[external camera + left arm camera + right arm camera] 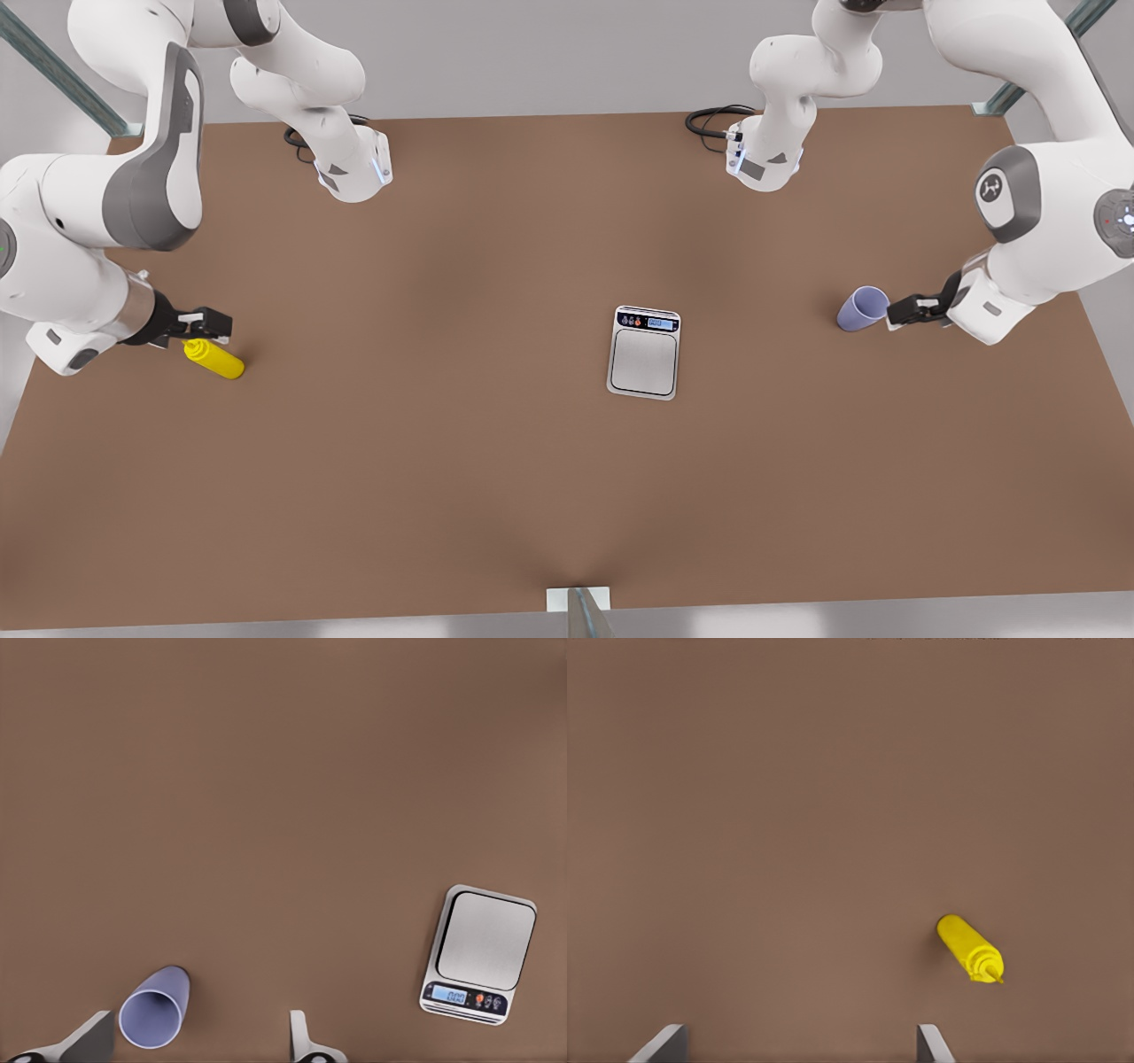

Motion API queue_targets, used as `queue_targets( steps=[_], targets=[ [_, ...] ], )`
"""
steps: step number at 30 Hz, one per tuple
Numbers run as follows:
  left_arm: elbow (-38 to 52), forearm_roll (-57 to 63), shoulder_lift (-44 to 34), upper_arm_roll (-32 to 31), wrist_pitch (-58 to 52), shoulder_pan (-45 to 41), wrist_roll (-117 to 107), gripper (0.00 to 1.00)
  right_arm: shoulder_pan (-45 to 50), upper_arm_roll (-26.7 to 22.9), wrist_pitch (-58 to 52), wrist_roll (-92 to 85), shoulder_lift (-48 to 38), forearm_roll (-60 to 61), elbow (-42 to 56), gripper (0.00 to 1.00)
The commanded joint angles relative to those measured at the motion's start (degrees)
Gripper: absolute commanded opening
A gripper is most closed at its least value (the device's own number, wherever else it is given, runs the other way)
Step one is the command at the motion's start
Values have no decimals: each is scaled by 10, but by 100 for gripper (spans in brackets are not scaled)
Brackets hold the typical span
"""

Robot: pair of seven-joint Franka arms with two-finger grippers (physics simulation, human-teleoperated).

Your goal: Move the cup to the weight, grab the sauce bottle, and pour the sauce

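Observation:
The lavender-blue cup [862,307] stands on the brown table at the front view's right. My left gripper [893,312] hovers right beside it, open. In the left wrist view the cup [156,1007] sits between the two fingers, close to one finger [91,1041]. The scale [644,352] lies near the table's middle, its silver plate bare [483,939]. The yellow sauce bottle [214,359] is at the front view's left. My right gripper [213,324] is just above its upper end, open. From the right wrist the bottle [969,949] shows off to one side of the fingers [928,1043].
Both arm bases [354,168] [764,159] and a black cable [713,120] sit along the table's far edge. A metal post [580,607] rises at the near edge. Wide brown tabletop [425,372] separates bottle, scale and cup.

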Motion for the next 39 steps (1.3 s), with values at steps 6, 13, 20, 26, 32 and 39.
queue_targets(
  steps=[6, 13, 20, 26, 32, 39],
  targets=[
    [-9, 1, 18, 58, -3, 1, 6, 100, -10, 0, 8, -130, 10, -1, -6, 100],
    [-117, 0, 37, 113, 136, 5, 23, 100, -25, -1, 33, -263, 16, -12, -28, 100],
    [-314, -2, -31, 155, 268, 14, 67, 100, -46, -1, 54, -290, 7, -11, -64, 100],
    [-361, -2, -14, 154, 300, 23, 111, 100, -77, -2, 91, -339, -8, -11, -117, 100],
    [-383, -3, -4, 155, 300, 25, 126, 100, -147, -2, 141, -459, -33, -8, -179, 100],
    [-398, -4, 25, 153, 330, 24, 127, 100, -258, -2, 178, -667, -16, 15, -206, 100]
  ],
)
